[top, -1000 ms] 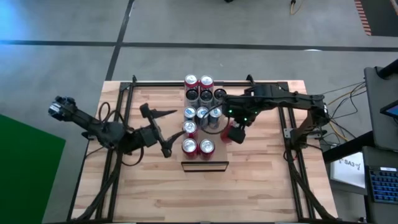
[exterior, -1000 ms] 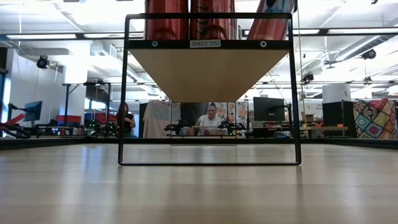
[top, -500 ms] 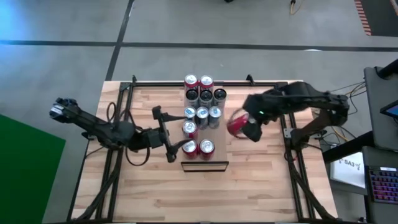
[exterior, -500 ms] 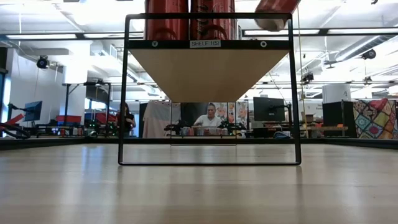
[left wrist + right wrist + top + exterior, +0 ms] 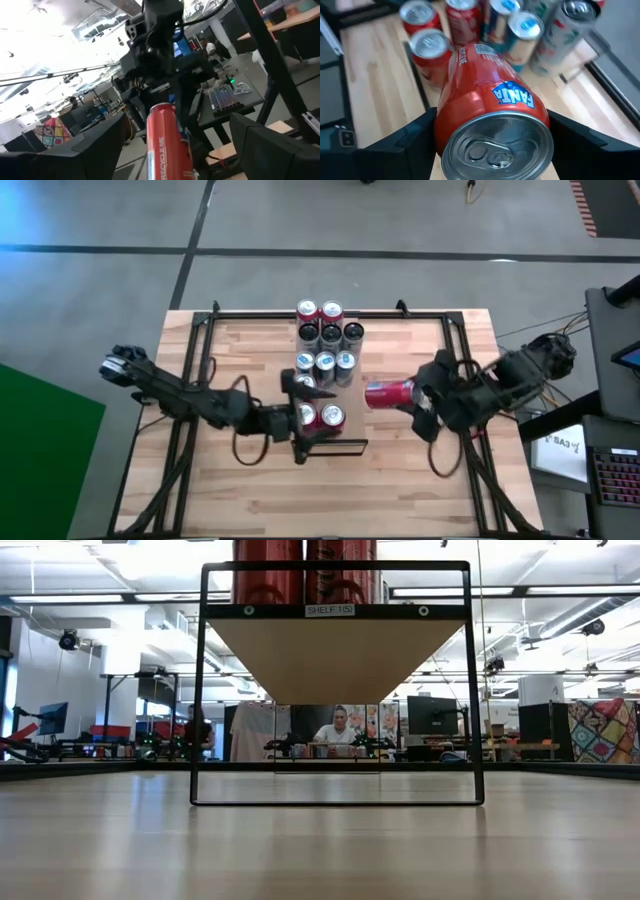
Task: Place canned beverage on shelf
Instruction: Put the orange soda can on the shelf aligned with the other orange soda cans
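The shelf is a raised light board running from the table's far edge toward the middle; its underside shows in the low view. Several cans stand on it. My right gripper, right of the shelf, is shut on a red Fanta can that lies level in the air. My left gripper stands open at the shelf's near row. Its fingers are empty and point toward the can in my right gripper. My right gripper pinches the red can's side wall near its top end between its two fingers. The fingers lie along the can and slant down from the table's right side. The can is lifted clear, its lid facing the wrist and its bottom end toward the shelf.
Two red cans stand in the shelf's near row, with silver-blue cans, dark cans and more red ones behind them. A black metal frame rims the table. Bare planks lie near the front edge. People sit beyond the table.
My right gripper has swung from beside the shelf toward the table's right edge and upward with the red can. The can has tipped over to lie level and has left the low view's top. My left gripper has moved right, up to the shelf's near row of cans.
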`<act>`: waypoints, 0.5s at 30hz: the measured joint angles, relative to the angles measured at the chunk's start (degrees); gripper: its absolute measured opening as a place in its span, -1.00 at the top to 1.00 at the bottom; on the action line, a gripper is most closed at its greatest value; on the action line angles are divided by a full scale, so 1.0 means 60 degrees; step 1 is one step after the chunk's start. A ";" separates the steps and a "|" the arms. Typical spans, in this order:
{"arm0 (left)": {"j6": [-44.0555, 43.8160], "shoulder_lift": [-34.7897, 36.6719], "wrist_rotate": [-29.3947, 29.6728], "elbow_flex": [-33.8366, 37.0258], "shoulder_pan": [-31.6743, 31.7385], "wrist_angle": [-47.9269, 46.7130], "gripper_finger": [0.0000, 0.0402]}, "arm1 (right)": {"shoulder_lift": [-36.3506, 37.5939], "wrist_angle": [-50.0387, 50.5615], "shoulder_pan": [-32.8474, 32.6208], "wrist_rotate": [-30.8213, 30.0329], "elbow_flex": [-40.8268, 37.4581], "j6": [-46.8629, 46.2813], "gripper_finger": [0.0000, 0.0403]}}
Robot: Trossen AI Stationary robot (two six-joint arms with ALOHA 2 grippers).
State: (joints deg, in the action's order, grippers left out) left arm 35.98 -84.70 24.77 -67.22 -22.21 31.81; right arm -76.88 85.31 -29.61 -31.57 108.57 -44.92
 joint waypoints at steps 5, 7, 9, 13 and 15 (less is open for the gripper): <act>-0.0198 -0.1024 0.0051 -0.1341 0.0335 -0.1056 -0.61 | 0.0000 -0.0071 -0.0797 -0.0637 0.0000 -0.0269 -0.44; -0.0427 -0.1484 0.0052 -0.2059 0.0466 -0.2021 -0.61 | 0.0012 -0.0108 -0.0914 -0.0683 0.0000 -0.0333 -0.44; -0.0589 -0.1965 0.0047 -0.2860 0.0570 -0.2890 -0.61 | 0.0015 -0.0086 -0.0943 -0.0696 0.0000 -0.0334 -0.44; -0.0654 -0.2736 0.0047 -0.4120 0.0701 -0.4331 -0.61 | 0.0015 -0.0024 -0.0939 -0.0740 0.0000 -0.0261 -0.44; -0.0692 -0.3001 0.0061 -0.4505 0.0738 -0.4698 -0.61 | 0.0015 -0.0026 -0.0939 -0.0740 0.0000 -0.0176 -0.44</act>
State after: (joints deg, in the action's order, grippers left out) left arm 31.83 -102.71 25.14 -94.25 -17.78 3.62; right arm -76.79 85.16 -35.24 -36.01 108.57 -45.98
